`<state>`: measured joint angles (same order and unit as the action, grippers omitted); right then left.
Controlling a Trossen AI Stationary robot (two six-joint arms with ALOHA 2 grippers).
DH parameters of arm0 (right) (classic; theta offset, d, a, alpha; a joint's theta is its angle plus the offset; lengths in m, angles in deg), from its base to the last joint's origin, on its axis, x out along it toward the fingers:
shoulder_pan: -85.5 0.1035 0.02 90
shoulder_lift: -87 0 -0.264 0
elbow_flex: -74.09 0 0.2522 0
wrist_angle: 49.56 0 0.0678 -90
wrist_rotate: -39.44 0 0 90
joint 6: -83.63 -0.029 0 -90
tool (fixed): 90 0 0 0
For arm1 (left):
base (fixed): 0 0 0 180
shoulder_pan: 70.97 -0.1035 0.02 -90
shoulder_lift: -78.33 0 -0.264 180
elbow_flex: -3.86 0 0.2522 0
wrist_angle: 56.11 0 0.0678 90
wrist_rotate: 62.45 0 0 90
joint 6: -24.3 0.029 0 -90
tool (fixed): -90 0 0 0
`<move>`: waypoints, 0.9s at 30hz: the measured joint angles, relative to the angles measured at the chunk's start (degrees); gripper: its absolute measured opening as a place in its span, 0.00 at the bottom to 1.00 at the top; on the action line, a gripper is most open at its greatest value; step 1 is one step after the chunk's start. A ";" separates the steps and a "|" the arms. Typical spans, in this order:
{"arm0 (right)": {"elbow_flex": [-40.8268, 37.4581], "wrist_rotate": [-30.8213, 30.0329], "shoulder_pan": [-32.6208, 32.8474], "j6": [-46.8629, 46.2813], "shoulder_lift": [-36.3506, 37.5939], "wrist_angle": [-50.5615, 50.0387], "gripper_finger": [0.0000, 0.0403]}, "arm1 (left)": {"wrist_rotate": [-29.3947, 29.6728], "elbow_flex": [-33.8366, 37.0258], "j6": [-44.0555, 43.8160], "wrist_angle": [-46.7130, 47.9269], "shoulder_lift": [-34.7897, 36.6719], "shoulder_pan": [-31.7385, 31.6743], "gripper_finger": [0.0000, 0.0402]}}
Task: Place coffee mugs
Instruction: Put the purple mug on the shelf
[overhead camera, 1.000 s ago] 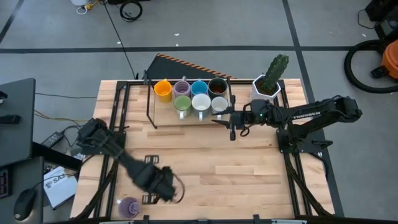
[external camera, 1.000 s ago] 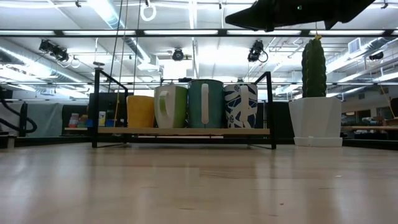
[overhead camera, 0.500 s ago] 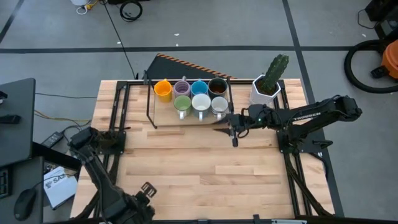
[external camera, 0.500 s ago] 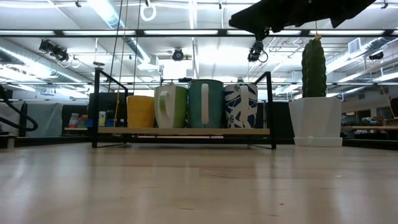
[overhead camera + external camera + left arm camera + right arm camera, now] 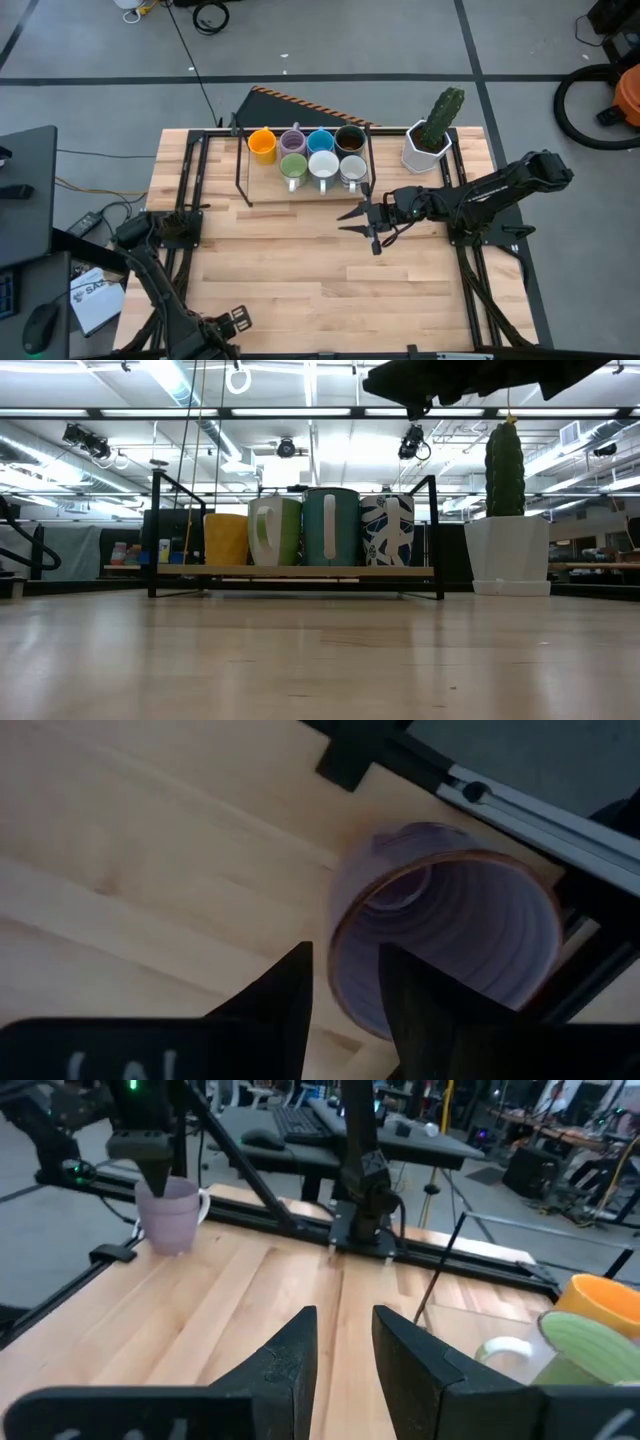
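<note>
Reaching for last mug: left end effector [image 5: 345, 995] straddles pale purple mug's [image 5: 445, 945] rim at wooden surface's [image 5: 330, 260] near-left edge, fingers parted, not clenched | seven mugs fill black wire rack [image 5: 240, 165] | right end effector [image 5: 362, 214] released, hovering beside rack.

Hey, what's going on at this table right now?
A two-armed robot is putting mugs on a rack. Seven mugs already sit in it at the far side of the table. The left tool is down at the rim of a purple mug near the table's edge on its own side. The right tool hangs open and empty just in front of the rack.
</note>
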<state>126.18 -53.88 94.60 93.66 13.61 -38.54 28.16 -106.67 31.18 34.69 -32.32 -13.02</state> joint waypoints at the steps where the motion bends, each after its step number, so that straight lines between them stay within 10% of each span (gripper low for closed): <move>1: 0.03 -0.03 0.00 -0.15 -0.14 0.22 0.26 | 0.01 0.00 0.19 -0.07 -0.02 0.23 0.31; 18: 0.01 -0.05 0.07 -2.41 -1.53 0.00 0.26 | 0.67 0.09 4.49 -2.10 -5.16 0.29 0.29; 27: 0.01 -0.08 0.04 -2.41 -1.53 0.09 0.26 | 0.54 0.09 0.53 -1.04 -5.29 -0.51 0.05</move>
<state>126.20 -53.96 94.65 91.25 12.09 -38.45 28.70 -106.59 31.71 33.64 -37.61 -13.53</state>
